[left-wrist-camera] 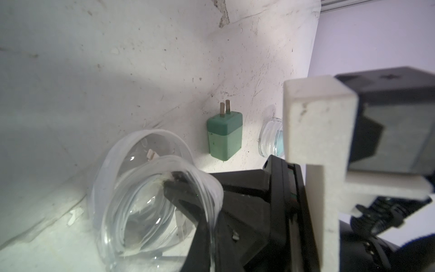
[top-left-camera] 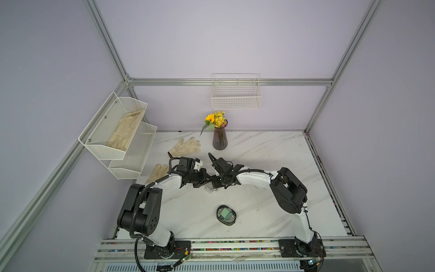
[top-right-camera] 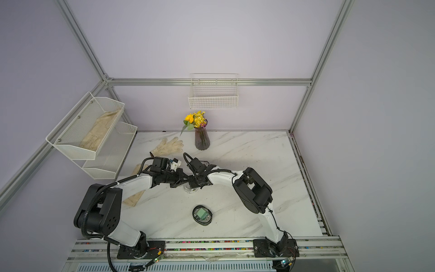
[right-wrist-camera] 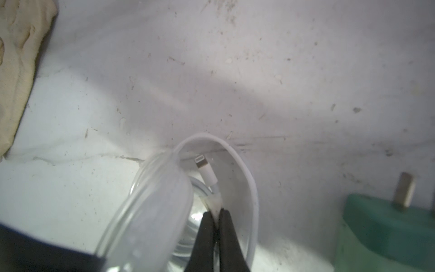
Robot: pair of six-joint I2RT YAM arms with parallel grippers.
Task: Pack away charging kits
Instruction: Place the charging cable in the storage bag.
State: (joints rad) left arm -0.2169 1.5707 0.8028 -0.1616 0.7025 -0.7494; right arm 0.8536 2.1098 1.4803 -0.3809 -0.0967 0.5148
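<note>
Meanwhile, right gripper [right-wrist-camera: 215, 213] clamps white cable [right-wrist-camera: 207, 174], connector pointing away from green adapter [left-wrist-camera: 224, 139]; left gripper [left-wrist-camera: 174, 186] pinches clear case [left-wrist-camera: 131, 212], mostly hidden from above

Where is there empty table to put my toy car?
Biggest bare patch: between the vase, the right arm and the table's right edge. A smaller one: between the black-rimmed case and the left arm. Crowded middle: the left gripper and right gripper meet at the clear case, cable and green plug.

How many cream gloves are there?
3: a glove in the upper mesh basket, a glove on the table by the vase, a glove partly under the left arm. Others may be hidden.
</note>
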